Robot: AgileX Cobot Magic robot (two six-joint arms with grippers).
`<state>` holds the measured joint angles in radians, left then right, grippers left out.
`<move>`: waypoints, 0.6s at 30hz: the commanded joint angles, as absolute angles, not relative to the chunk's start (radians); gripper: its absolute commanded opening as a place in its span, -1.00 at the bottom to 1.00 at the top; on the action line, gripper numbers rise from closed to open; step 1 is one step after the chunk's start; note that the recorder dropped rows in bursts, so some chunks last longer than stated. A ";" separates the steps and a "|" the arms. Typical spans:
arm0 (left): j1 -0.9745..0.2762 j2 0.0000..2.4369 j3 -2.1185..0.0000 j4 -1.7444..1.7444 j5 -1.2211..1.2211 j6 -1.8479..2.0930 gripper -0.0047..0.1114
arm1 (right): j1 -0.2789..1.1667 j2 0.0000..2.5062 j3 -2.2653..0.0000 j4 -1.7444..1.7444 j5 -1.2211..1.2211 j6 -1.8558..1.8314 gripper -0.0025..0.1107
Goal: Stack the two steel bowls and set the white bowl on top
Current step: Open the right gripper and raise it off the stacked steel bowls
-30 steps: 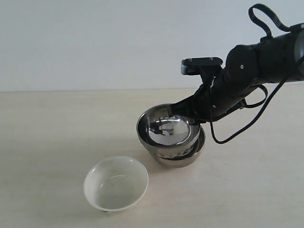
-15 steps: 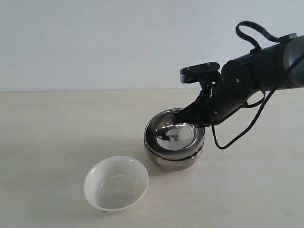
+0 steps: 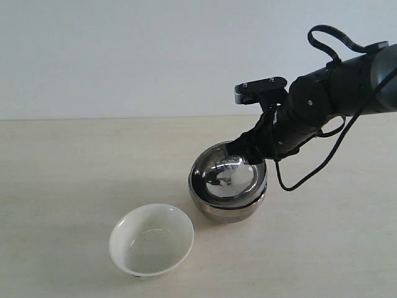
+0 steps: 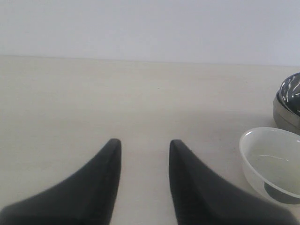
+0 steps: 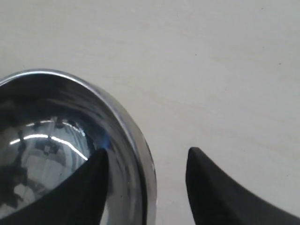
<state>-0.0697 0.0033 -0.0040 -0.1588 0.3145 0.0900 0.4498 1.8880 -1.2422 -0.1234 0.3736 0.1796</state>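
Observation:
The two steel bowls sit nested right of the table's middle, the upper steel bowl (image 3: pixel 227 176) inside the lower steel bowl (image 3: pixel 227 211). My right gripper (image 3: pixel 245 148) is at their far rim. In the right wrist view it (image 5: pixel 147 151) is open and straddles the upper bowl's rim (image 5: pixel 126 117), one finger inside, one outside. The white bowl (image 3: pixel 151 239) stands upright on the table, front left of the stack. My left gripper (image 4: pixel 144 141) is open over bare table, with the white bowl (image 4: pixel 274 161) and the steel stack (image 4: pixel 289 101) off to one side.
The pale wooden table (image 3: pixel 74 167) runs back to a plain white wall. The right arm's black cable (image 3: pixel 310 174) hangs in a loop beside the stack. The left arm does not show in the exterior view.
The upper steel bowl, held tilted and offset to the left a second ago, has moved right and sunk into the lower bowl. The right wrist has shifted slightly with it.

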 commanded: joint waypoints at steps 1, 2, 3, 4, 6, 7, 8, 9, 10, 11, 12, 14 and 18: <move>-0.067 0.000 0.000 -0.160 0.315 0.095 -0.36 | 0.449 1.818 -1.258 -0.129 0.372 0.175 -0.18; -0.067 0.000 0.000 -0.160 0.315 0.095 -0.36 | 0.449 1.802 -1.258 -0.129 0.372 0.175 -0.26; -0.067 0.000 0.000 -0.160 0.315 0.095 -0.36 | 0.449 1.788 -1.256 -0.129 0.378 0.175 -0.39; -0.067 0.000 0.000 -0.160 0.315 0.095 -0.36 | 0.449 1.781 -1.256 -0.129 0.390 0.175 -0.56; -0.067 0.000 0.000 -0.160 0.315 0.095 -0.36 | 0.451 1.777 -1.256 -0.129 0.419 0.173 -0.96; -0.067 0.000 0.000 -0.160 0.315 0.095 -0.36 | 0.451 1.777 -1.254 -0.129 0.424 0.173 -0.95; -0.067 0.000 0.000 -0.160 0.315 0.095 -0.36 | 0.451 1.782 -1.241 -0.126 0.412 0.173 -0.96; -0.067 0.000 0.000 -0.160 0.315 0.095 -0.36 | 0.451 1.787 -1.223 -0.126 0.389 0.173 -0.96; -0.067 0.000 0.000 -0.160 0.315 0.095 -0.36 | 0.451 1.789 -1.208 -0.126 0.370 0.173 -0.96; -0.067 0.000 0.000 -0.160 0.315 0.095 -0.36 | 0.451 1.791 -1.188 -0.126 0.345 0.173 -0.96; -0.067 0.000 0.000 -0.160 0.315 0.095 -0.36 | 0.451 1.797 -1.171 -0.126 0.319 0.173 -0.96; -0.067 0.000 0.000 -0.160 0.315 0.095 -0.36 | 0.451 1.806 -1.149 -0.126 0.286 0.173 -0.96; -0.067 0.000 0.000 -0.160 0.315 0.095 -0.36 | 0.451 1.836 -1.139 -0.126 0.261 0.173 -0.96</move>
